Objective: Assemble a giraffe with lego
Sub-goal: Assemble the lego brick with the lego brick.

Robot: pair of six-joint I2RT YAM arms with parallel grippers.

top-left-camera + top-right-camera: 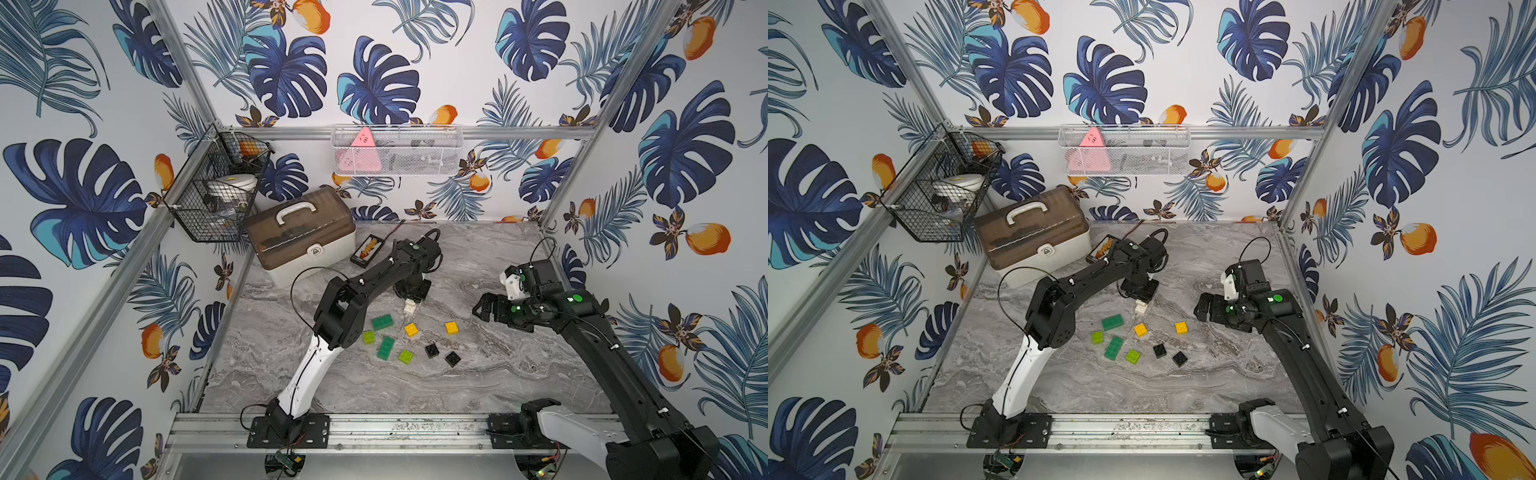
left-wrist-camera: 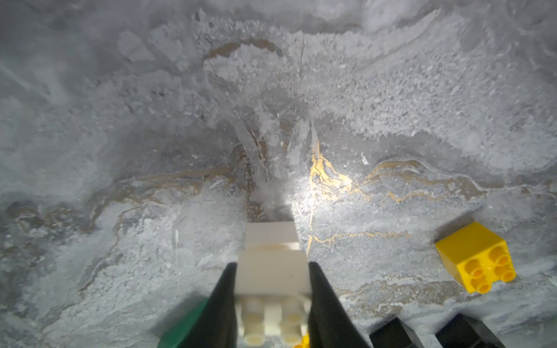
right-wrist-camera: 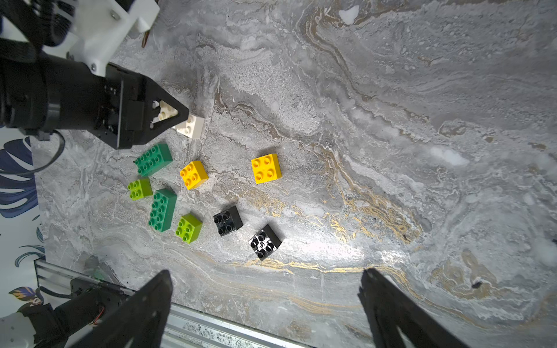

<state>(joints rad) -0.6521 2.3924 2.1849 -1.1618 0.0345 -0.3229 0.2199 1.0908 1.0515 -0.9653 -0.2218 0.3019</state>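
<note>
In both top views, just below the middle of the frame, we are seeing only a sliver of the white bricks (image 1: 410,308), because the left gripper (image 1: 410,302) is covering them from above. In the left wrist view its fingers (image 2: 221,304) are hiding the near brick's sides. The frame edge is cutting off a dark-green brick (image 2: 184,330), a black brick (image 2: 394,333), a second black brick (image 2: 467,331) and a yellow scrap (image 2: 303,342) that is proving too small for us to name. In the right wrist view the edge is cropping the right gripper (image 3: 266,278) partway along its fingers (image 3: 144,310). At upper centre of a top view, the dark contents of the white mesh basket (image 1: 440,164) are blurring together beyond telling.
</note>
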